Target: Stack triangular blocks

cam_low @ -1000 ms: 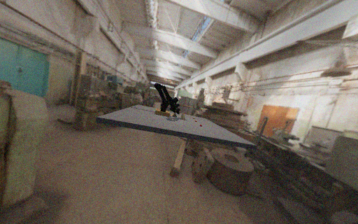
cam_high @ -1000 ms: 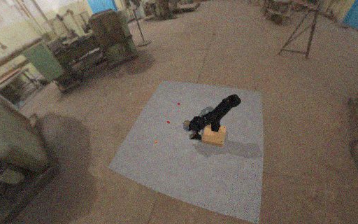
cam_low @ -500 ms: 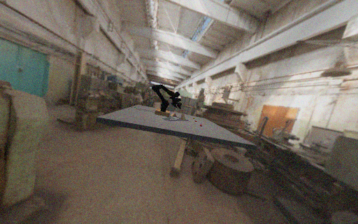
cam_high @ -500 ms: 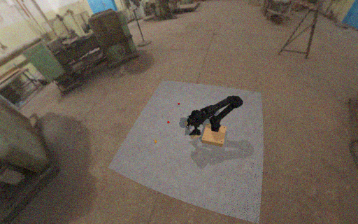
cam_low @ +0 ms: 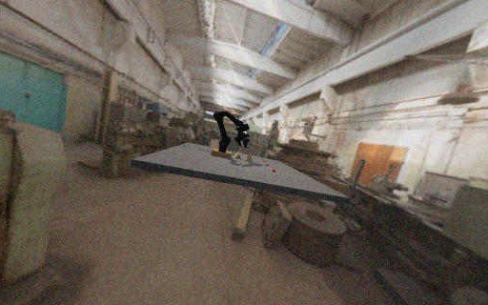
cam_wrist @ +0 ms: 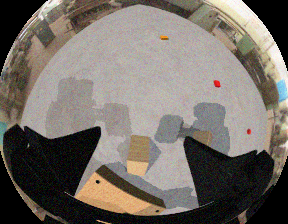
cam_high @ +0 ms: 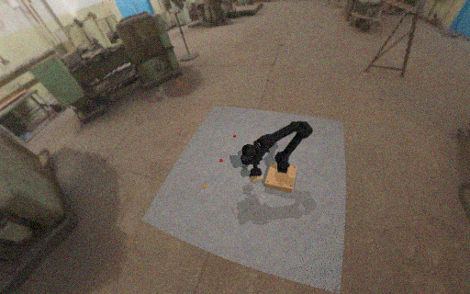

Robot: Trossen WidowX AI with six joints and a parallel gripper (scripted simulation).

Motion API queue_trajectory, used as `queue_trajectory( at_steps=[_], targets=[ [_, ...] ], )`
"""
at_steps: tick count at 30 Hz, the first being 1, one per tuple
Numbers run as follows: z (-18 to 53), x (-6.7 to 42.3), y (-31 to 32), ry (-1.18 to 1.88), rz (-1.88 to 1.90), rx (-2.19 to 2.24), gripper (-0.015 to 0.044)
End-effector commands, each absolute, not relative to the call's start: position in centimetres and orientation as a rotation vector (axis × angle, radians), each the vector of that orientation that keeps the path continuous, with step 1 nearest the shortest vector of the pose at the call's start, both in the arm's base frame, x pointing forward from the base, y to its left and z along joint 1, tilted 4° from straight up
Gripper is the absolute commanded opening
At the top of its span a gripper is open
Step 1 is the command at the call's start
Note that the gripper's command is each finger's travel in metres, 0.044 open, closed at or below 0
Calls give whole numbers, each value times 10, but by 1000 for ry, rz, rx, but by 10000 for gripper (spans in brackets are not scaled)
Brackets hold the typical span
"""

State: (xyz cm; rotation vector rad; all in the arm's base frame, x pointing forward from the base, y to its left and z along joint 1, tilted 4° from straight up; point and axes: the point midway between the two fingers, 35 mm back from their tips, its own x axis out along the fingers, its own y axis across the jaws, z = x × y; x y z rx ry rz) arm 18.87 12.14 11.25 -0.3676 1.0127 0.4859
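One tan triangular block (cam_wrist: pixel 138 150) (cam_high: pixel 257 178) (cam_low: pixel 235 156) lies on the table near the arm's base. In the wrist view it is low centre, below the gap between the fingers, with a darker face and a bright face showing. The second tan block (cam_wrist: pixel 202 136) (cam_low: pixel 249 158) stands apart from it, partly behind the right finger in the wrist view. It is hidden by the arm in the top view. My gripper (cam_wrist: pixel 143 136) (cam_low: pixel 243 145) is open and empty, raised above the table. The exact facing of the sloped faces is too small to tell.
The arm's wooden base (cam_high: pixel 280 178) (cam_wrist: pixel 107 192) is close beside the nearer block. Two small red pieces (cam_high: pixel 234 136) (cam_high: pixel 220 160) and an orange piece (cam_high: pixel 205 186) (cam_wrist: pixel 164 38) lie farther out on the grey table (cam_high: pixel 195 211) (cam_low: pixel 188 164).
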Motion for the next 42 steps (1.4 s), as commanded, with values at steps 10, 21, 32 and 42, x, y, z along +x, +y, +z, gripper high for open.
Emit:
queue_trajectory(
  at_steps=[10,21,32,42],
  targets=[
    [97,208,133,1636,371,-540,440],
    [77,221,140,2033,261,-647,440],
    [47,210,131,2045,257,-646,440],
    [-1,181,110,2069,250,-645,440]
  ],
)
